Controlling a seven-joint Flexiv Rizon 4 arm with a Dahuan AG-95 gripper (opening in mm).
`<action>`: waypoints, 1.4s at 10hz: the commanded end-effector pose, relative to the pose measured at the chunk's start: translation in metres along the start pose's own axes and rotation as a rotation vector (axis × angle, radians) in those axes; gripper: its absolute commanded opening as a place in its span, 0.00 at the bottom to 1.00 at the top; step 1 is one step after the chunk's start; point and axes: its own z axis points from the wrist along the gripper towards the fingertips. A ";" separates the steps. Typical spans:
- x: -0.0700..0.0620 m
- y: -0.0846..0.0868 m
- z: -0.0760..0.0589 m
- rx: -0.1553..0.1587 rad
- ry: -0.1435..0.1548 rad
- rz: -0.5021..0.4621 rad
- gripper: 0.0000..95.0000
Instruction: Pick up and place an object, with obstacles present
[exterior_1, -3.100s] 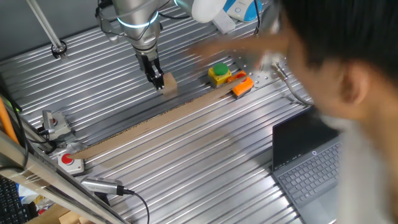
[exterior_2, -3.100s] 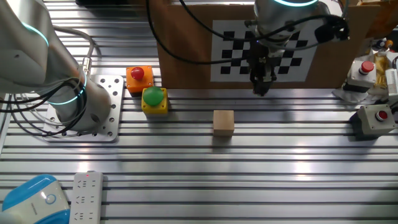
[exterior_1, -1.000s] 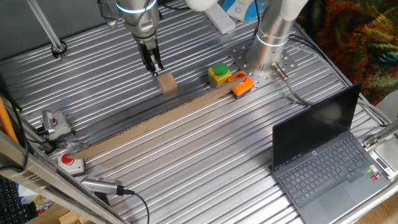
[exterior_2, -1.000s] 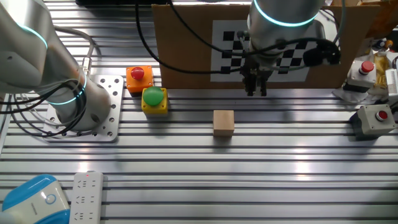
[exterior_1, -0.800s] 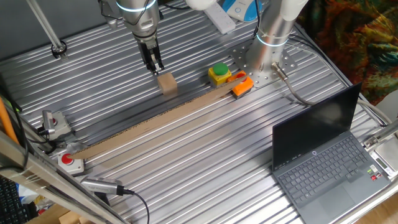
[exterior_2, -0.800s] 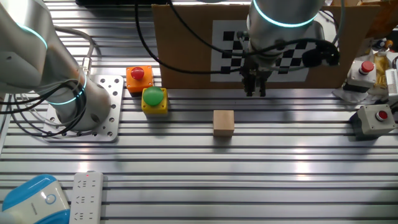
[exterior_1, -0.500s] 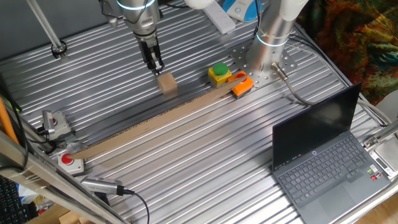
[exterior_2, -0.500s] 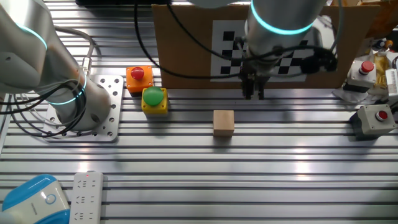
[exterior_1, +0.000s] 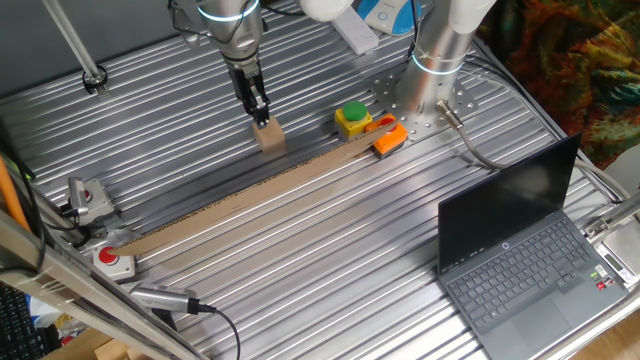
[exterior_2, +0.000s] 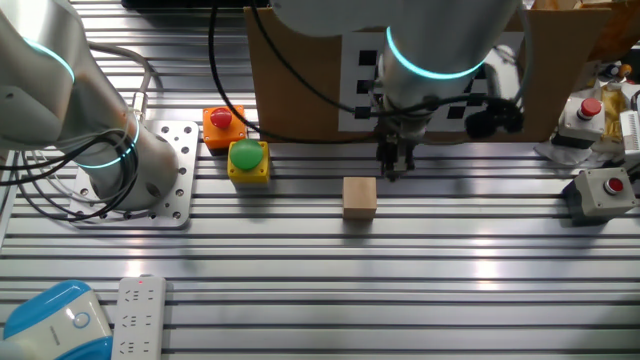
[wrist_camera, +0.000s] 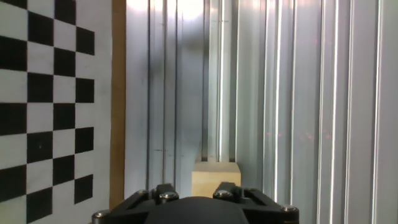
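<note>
The gripper (exterior_1: 261, 117) hangs above the ribbed aluminium table (exterior_1: 330, 250), close to the wooden block (exterior_1: 268, 137). In one fixed view its tips stand right over the block's upper edge; in the other fixed view the gripper (exterior_2: 392, 170) is up and to one side of the block (exterior_2: 360, 197), not centred on it. In the hand view the block (wrist_camera: 216, 179) sits low in the frame, partly behind the gripper body. The fingers appear narrow and close together, holding nothing; whether any gap remains cannot be told.

The block lies free on the table, just beside the long cardboard strip (exterior_1: 250, 200), on the side away from the laptop (exterior_1: 520, 255). The yellow box with green button (exterior_1: 352, 119) stands near the strip's far end, well clear of the block.

Hazards, as judged from this position:
- Descent with the fingers unopened: the tips would strike the block's top face and tip or push it.
- Descent while offset: one finger lands on the block instead of beside it.
- A pushed block may slide along the table grooves against the strip.
- A low carry across the strip may catch its edge and drag it.
</note>
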 end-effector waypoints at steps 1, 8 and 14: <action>0.001 -0.001 0.000 -0.002 0.006 0.009 0.60; 0.004 -0.007 0.013 -0.008 -0.008 0.020 0.60; 0.004 -0.007 0.020 -0.010 -0.011 0.034 0.60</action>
